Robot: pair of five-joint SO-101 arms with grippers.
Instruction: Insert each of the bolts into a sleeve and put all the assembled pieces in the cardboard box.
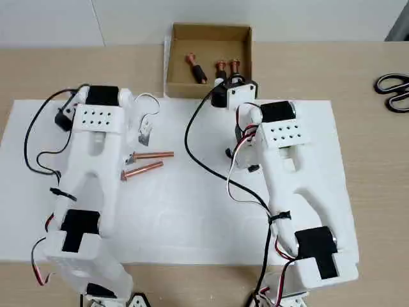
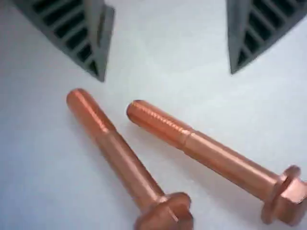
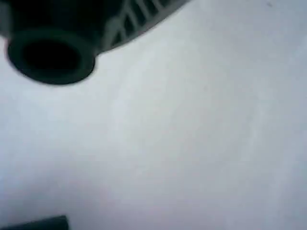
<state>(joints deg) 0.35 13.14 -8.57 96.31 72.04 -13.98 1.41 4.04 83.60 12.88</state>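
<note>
Just ahead of wide-open, empty left gripper (image 2: 165, 72): 2 bolts (image 2: 211, 158), threaded ends toward it. Right gripper (image 3: 86, 28) clamped on sleeve (image 3: 50, 69).

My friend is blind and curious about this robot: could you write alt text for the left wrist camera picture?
A copper bolt and a second bolt lie close together, without touching, on a white sheet. Their headless ends point toward the left gripper, whose two grey ribbed fingers stand wide open.
</note>
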